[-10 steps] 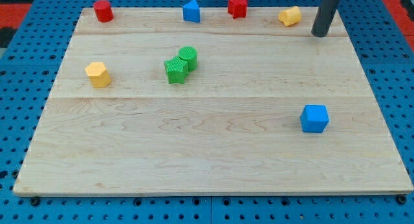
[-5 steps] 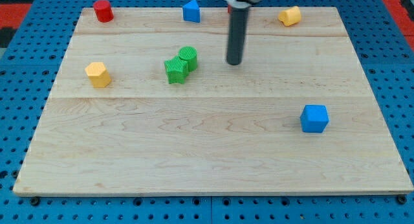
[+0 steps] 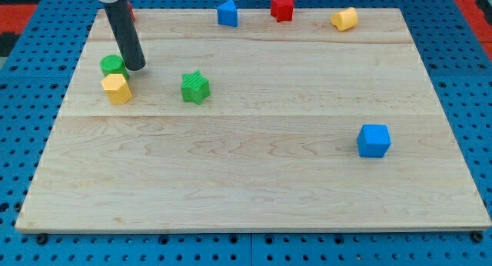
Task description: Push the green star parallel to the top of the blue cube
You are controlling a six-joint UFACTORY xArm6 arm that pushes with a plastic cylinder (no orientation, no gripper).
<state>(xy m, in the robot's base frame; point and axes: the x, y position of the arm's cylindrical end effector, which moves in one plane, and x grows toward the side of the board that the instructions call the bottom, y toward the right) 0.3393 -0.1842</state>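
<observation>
While you watch the board [image 3: 254, 212]: it lies flat with blocks scattered on it.
My tip [image 3: 135, 67]: you see a bare rod end with nothing to open, close or grip, just right of the green cylinder [image 3: 112, 65].
Green star [image 3: 195, 88]: right of my tip, standing alone.
Blue cube [image 3: 373, 140]: far on the view's right, lower than the star.
Yellow block [image 3: 116, 88]: touching the cylinder from below.
</observation>
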